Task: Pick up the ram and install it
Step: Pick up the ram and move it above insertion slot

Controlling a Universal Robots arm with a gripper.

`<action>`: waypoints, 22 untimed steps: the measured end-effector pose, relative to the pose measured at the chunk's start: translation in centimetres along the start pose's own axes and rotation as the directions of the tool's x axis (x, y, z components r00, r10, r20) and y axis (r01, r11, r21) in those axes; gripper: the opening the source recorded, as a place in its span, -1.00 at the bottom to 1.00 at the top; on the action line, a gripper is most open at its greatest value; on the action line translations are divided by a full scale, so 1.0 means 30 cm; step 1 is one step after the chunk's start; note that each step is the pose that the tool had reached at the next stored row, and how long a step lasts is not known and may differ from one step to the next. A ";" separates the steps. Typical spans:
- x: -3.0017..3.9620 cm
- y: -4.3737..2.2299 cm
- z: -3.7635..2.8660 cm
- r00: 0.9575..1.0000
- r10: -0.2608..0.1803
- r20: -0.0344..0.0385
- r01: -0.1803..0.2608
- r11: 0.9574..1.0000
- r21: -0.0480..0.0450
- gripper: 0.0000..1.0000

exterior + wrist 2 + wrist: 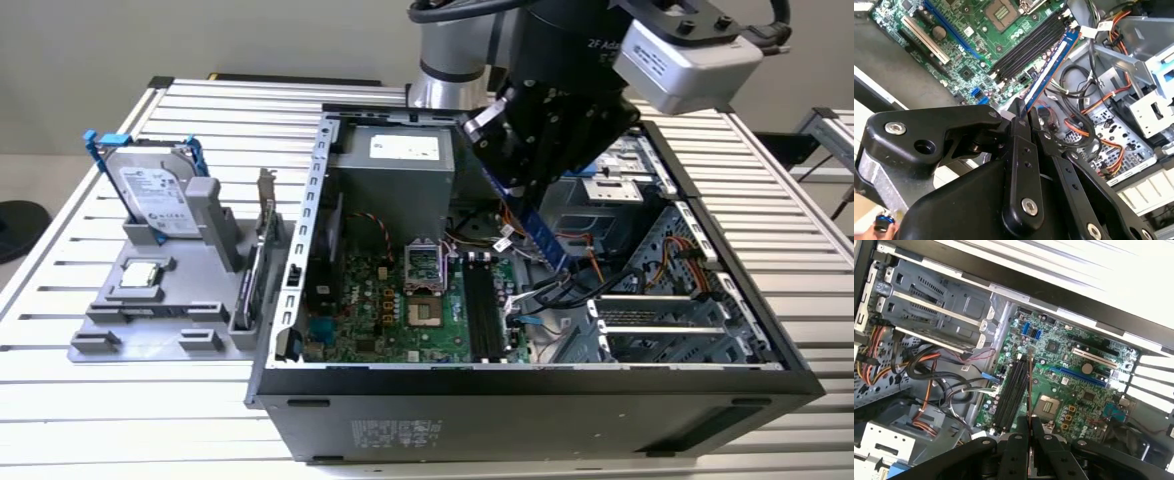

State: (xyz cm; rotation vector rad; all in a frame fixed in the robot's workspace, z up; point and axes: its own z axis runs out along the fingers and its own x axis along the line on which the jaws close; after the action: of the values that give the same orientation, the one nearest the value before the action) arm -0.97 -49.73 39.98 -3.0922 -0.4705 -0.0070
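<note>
Gripper [518,185] hangs over the open computer case [534,385], fingers [1023,150] clamped tight partway along the ram [537,232]. The ram is off the table and in the air, tilted, its long edge slanting down from the gripper toward the near side of the case. Its lower end is just to the exterior view's right of the black memory slots [483,300], over loose cables [567,285]; cannot tell if it touches anything there. In the second wrist view the ram [1051,65] is a long blue-looking strip running out from the gripper [1021,114] beside the memory slots [1029,47], not seated in any of them. In the first wrist view the ram [1029,385] is edge-on, a thin line coming out of the gripper [1030,422] and lying along the edge of the memory slots [1011,395]. The green motherboard [387,300] lies on the case floor, with the CPU socket [427,312] to the exterior view's left of the slots. At the exterior view's far left, on the slatted table [80,420], a grey fixture [147,320] holds the hard drive [150,195] upright in a blue frame. A dark expansion card [256,270] stands at the fixture's right edge, just beside the case wall.
</note>
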 end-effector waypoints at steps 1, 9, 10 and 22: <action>0.000 0.000 0.000 1.000 0.012 0.000 -0.012 1.000 0.000 -1.00; 0.002 0.001 0.004 0.994 0.106 -0.001 -0.106 0.994 -0.001 -1.00; 0.003 0.001 0.004 0.993 0.118 -0.002 -0.118 0.993 -0.001 -1.00; 0.005 0.001 0.008 0.970 0.243 -0.003 -0.243 0.970 -0.001 -1.00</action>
State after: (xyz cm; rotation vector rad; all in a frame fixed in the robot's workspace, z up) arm -0.82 -49.70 39.75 -3.1270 -0.0884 -0.0096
